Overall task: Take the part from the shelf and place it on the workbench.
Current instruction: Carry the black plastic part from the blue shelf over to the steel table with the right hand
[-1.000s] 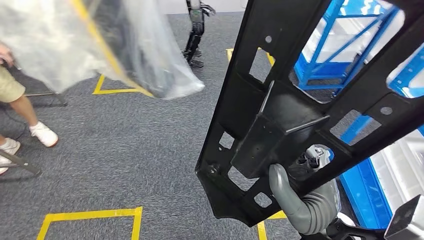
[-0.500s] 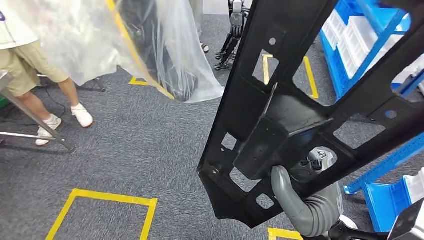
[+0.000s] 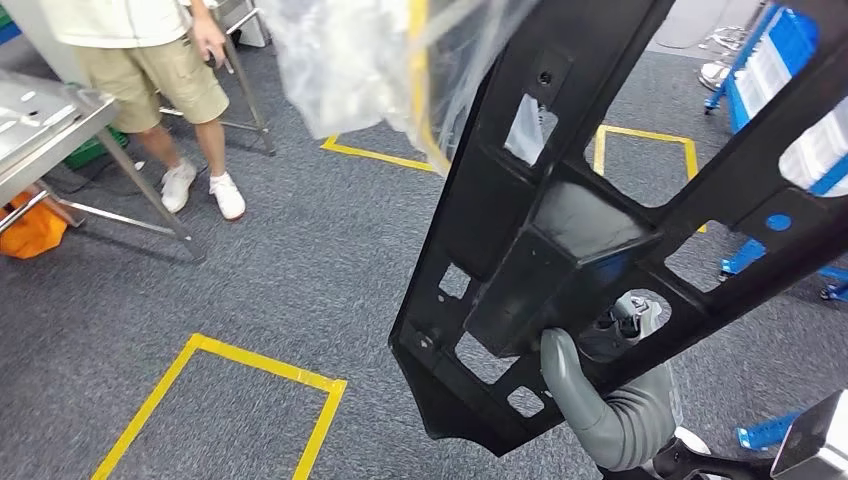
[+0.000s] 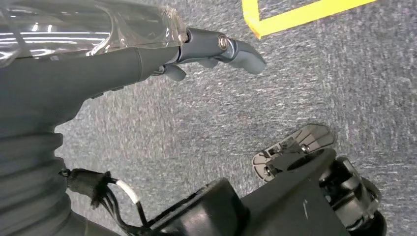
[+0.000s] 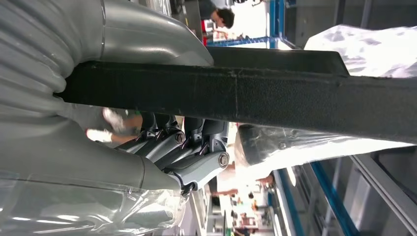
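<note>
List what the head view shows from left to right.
Orange bag → metal table → person → yellow tape square → clear plastic wrap → black part → right hand → blue shelf.

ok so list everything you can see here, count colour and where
part: one, black, large frame with cut-outs, held up in front of the camera
plastic bag: one, clear, top centre beside the part
floor tape: yellow squares on the grey carpet
table: one, metal, far left
racks: blue, far right
person: one, khaki shorts, white shoes, standing by the table
right hand: grey, grips the part's lower edge
left hand: grey, fingers stretched out above the carpet, holding nothing
</note>
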Tool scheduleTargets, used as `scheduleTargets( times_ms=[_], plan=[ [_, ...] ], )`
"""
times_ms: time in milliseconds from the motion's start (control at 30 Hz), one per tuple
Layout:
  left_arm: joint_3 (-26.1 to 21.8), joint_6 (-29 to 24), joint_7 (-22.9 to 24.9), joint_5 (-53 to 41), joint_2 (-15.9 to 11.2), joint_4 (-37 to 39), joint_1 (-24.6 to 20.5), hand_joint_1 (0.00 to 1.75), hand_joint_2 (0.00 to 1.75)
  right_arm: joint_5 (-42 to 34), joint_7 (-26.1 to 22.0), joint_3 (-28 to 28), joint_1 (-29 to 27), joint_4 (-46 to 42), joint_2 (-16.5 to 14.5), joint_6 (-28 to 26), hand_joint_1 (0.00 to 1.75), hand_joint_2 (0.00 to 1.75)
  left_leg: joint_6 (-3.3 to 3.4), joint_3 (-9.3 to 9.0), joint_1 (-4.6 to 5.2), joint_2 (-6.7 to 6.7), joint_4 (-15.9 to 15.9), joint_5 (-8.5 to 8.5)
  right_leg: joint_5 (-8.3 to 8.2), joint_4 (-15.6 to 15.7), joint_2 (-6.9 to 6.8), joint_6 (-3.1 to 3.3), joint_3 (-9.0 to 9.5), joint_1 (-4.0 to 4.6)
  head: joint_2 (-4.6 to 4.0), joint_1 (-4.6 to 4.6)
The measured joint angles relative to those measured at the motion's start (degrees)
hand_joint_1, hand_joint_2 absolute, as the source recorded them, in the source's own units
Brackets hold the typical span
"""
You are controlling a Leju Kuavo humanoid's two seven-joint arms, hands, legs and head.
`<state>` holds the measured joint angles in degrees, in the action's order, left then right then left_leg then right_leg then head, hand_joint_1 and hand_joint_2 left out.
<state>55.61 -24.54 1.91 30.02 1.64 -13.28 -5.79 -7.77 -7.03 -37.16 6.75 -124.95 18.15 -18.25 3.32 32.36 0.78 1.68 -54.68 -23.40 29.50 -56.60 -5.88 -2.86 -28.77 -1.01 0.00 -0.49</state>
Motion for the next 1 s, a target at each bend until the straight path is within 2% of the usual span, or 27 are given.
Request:
scheduleTargets(
  times_ms=[33,67,100,133,167,200,233,267,300,333,367,400,433,467,533,567,600,633,667,700,733,800,833,867,900,967,1000],
  plan=[
    [0.08,0.08,0.26,0.04,-0.01,0.00,-0.12,0.00,1.75,0.04,0.11,0.01,-0.03,-0.02,0.02,-0.07,1.75,1.75,0.26,-0.42,-0.26,-0.73,0.32,0.17,1.35,-2.27,1.73,-0.17,-0.90,-0.07,0.00,0.09],
    [0.15,0.11,0.44,0.15,-0.01,0.01,-0.23,0.00,1.75,0.08,0.30,0.01,-0.08,-0.03,0.07,-0.15,1.75,1.75,0.46,-0.57,-0.37,-1.42,0.44,0.20,3.12,-5.91,3.62,-0.23,-2.55,-0.14,0.00,0.19],
    [0.18,0.11,0.50,0.30,-0.02,0.01,-0.32,0.00,1.75,0.13,0.55,0.01,-0.16,-0.05,0.16,-0.22,1.75,1.75,0.62,-0.67,-0.43,-2.17,0.45,0.17,4.95,-10.29,4.72,-0.29,-4.84,-0.14,0.00,0.24],
    [0.18,0.10,0.41,0.45,-0.02,0.01,-0.32,0.00,1.75,0.17,0.82,0.00,-0.22,-0.05,0.27,-0.27,1.75,1.75,0.71,-0.74,-0.43,-3.05,0.44,0.11,6.14,-14.16,5.19,-0.35,-7.09,-0.14,0.00,0.29],
    [0.19,0.08,0.23,0.66,-0.03,0.01,-0.29,0.00,1.75,0.23,1.03,0.00,-0.26,-0.05,0.39,-0.31,1.75,1.75,0.74,-0.82,-0.43,-3.97,0.42,0.06,6.22,-16.36,5.33,-0.40,-8.66,-0.15,0.00,0.30],
    [0.19,0.05,-0.02,0.82,-0.03,0.01,-0.26,0.00,1.75,0.32,1.17,0.00,-0.28,-0.05,0.49,-0.33,1.75,1.75,0.71,-0.93,-0.46,-4.95,0.40,0.02,5.05,-16.20,5.37,-0.42,-9.16,-0.18,0.00,0.31],
    [0.19,0.03,-0.21,0.93,-0.03,0.01,-0.24,0.00,1.75,0.41,1.24,0.00,-0.27,-0.05,0.54,-0.34,1.75,1.75,0.62,-1.12,-0.52,-5.94,0.39,-0.06,2.81,-13.60,5.62,-0.41,-8.46,-0.24,0.00,0.33],
    [0.19,0.00,-0.33,1.01,-0.03,0.00,-0.24,0.00,1.75,0.49,1.27,0.00,-0.24,-0.05,0.59,-0.35,1.75,1.75,0.47,-1.33,-0.60,-6.92,0.36,-0.17,0.12,-9.43,6.41,-0.38,-6.93,-0.35,0.00,0.34],
    [0.19,0.02,-0.37,1.02,-0.03,-0.01,-0.27,0.00,1.75,0.54,1.30,0.00,-0.24,-0.05,0.66,-0.35,1.75,1.75,0.23,-1.44,-0.54,-7.84,0.22,-0.36,-2.00,-5.07,7.91,-0.31,-5.20,-0.46,-0.01,0.36],
    [0.19,0.05,-0.36,1.04,-0.02,-0.01,-0.32,0.00,1.75,0.55,1.33,0.00,-0.20,-0.07,0.70,-0.36,1.75,1.75,-0.04,-1.42,-0.52,-8.63,0.13,-0.52,-3.37,-1.73,9.18,-0.19,-3.85,-0.58,-0.01,0.36],
    [0.19,0.09,-0.35,1.06,-0.02,-0.01,-0.34,0.00,1.75,0.57,1.38,0.00,-0.15,-0.10,0.74,-0.36,1.75,1.75,-0.35,-1.30,-0.53,-9.32,0.08,-0.65,-3.85,0.20,10.13,0.01,-3.09,-0.59,-0.01,0.33],
    [0.18,0.12,-0.35,1.09,-0.03,-0.01,-0.34,0.00,1.75,0.58,1.43,-0.01,-0.07,-0.12,0.76,-0.36,1.75,1.75,-0.70,-1.10,-0.55,-9.91,0.07,-0.70,-3.71,0.82,10.39,0.29,-2.83,-0.48,-0.01,0.32],
    [0.18,0.12,-0.38,1.13,-0.04,0.00,-0.31,0.00,1.75,0.59,1.46,-0.01,0.05,-0.14,0.77,-0.34,1.75,1.75,-1.02,-0.95,-0.71,-10.46,0.17,-0.68,-3.69,0.90,9.75,0.65,-2.80,-0.45,0.00,0.29],
    [0.18,0.08,-0.45,1.20,-0.08,0.00,-0.24,0.00,1.75,0.59,1.50,-0.02,0.19,-0.14,0.78,-0.32,1.75,1.75,-1.35,-0.82,-0.79,-10.20,-0.06,-0.83,-3.71,1.03,9.07,1.02,-2.69,-0.43,0.00,0.30],
    [0.19,-0.01,-0.88,1.39,-0.11,-0.01,-0.17,0.00,1.75,0.50,1.36,-0.03,0.27,-0.14,0.76,-0.25,1.75,1.75,-1.98,0.65,-0.74,-7.13,-3.17,-2.50,-3.70,1.29,7.57,1.73,-2.37,-0.54,0.00,0.02],
    [0.19,-0.04,-1.18,1.48,-0.14,-0.01,-0.22,0.00,1.75,0.35,1.21,-0.04,0.20,-0.13,0.75,-0.23,1.75,1.75,-2.26,2.28,-0.73,-4.98,-6.51,-4.12,-3.60,1.33,6.78,1.97,-2.22,-0.49,0.00,-0.11],
    [0.18,-0.04,-1.45,1.56,-0.15,-0.01,-0.39,0.00,1.75,0.15,0.96,-0.04,0.09,-0.10,0.74,-0.22,1.75,1.75,-2.54,4.41,-0.75,-3.46,-10.59,-5.90,-3.43,1.33,5.96,2.16,-2.11,-0.40,0.00,-0.27],
    [0.16,-0.04,-1.60,1.63,-0.17,-0.01,-0.61,0.00,1.75,-0.14,0.61,-0.05,0.01,-0.02,0.73,-0.19,1.75,1.75,-2.74,6.48,-0.84,-2.76,-14.45,-7.26,-3.28,1.32,5.07,2.24,-1.99,-0.31,0.00,-0.28],
    [0.14,-0.04,-1.66,1.72,-0.21,-0.01,-0.83,0.00,1.75,-0.46,0.22,-0.05,-0.03,0.13,0.73,-0.14,1.75,1.75,-2.87,7.82,-0.91,-2.40,-16.84,-7.73,-3.09,1.31,4.17,2.27,-1.83,-0.26,0.00,-0.29],
    [0.14,-0.04,-1.59,1.78,-0.25,-0.01,-0.94,0.00,1.75,-0.78,-0.23,-0.06,-0.04,0.32,0.70,-0.06,1.75,1.75,-2.92,7.97,-0.95,-2.17,-16.96,-7.09,-2.88,1.31,3.32,2.24,-1.61,-0.24,0.00,-0.30],
    [0.14,-0.04,-1.44,1.80,-0.33,-0.01,-0.91,0.00,1.75,-1.10,-0.71,-0.08,-0.05,0.55,0.67,0.04,1.75,1.75,-2.88,6.85,-0.97,-1.84,-14.62,-5.46,-2.65,1.31,2.55,2.17,-1.30,-0.23,0.00,-0.31],
    [0.18,0.03,-0.79,1.74,-0.60,0.01,-0.63,0.00,1.75,-1.54,-1.51,-0.09,-0.05,0.94,0.50,0.23,1.75,1.75,-2.33,2.56,-0.63,0.35,-6.03,-1.58,-2.14,1.33,1.28,1.90,-0.56,-0.15,-0.01,-0.31],
    [0.20,0.09,-0.30,1.69,-0.76,0.02,-0.51,0.00,1.75,-1.67,-1.77,-0.09,-0.05,1.12,0.41,0.34,1.75,1.75,-1.91,0.97,-0.32,1.48,-2.65,-0.41,-1.91,1.35,0.75,1.68,-0.30,-0.05,-0.01,-0.29],
    [0.21,0.17,0.25,1.69,-0.94,0.02,-0.40,0.00,1.75,-1.77,-1.93,-0.10,-0.07,1.28,0.33,0.44,1.75,1.75,-1.51,0.17,0.02,2.28,-0.72,0.08,-1.71,1.37,0.23,1.43,-0.14,0.04,-0.01,-0.28],
    [0.21,0.24,0.79,1.72,-1.15,0.03,-0.32,0.00,1.75,-1.83,-1.97,-0.11,-0.09,1.44,0.29,0.51,1.75,1.75,-1.16,0.14,0.32,2.39,-0.19,-0.04,-1.59,1.45,-0.32,1.17,-0.04,0.10,-0.01,-0.26],
    [0.21,0.31,1.51,1.84,-1.50,0.03,-0.25,0.00,1.75,-1.87,-1.69,-0.10,-0.09,1.65,0.28,0.54,1.75,1.75,-0.66,0.12,0.22,0.91,0.21,0.17,-1.29,1.68,-1.27,0.60,0.36,0.09,-0.01,-0.25],
    [0.21,0.31,1.72,1.87,-1.61,0.03,-0.22,0.00,1.75,-1.86,-1.39,-0.08,-0.08,1.73,0.33,0.46,1.75,1.75,-0.36,-0.22,-0.01,0.15,0.59,0.33,-0.83,1.29,-0.63,0.35,0.50,0.03,-0.01,-0.22]
  ],
)
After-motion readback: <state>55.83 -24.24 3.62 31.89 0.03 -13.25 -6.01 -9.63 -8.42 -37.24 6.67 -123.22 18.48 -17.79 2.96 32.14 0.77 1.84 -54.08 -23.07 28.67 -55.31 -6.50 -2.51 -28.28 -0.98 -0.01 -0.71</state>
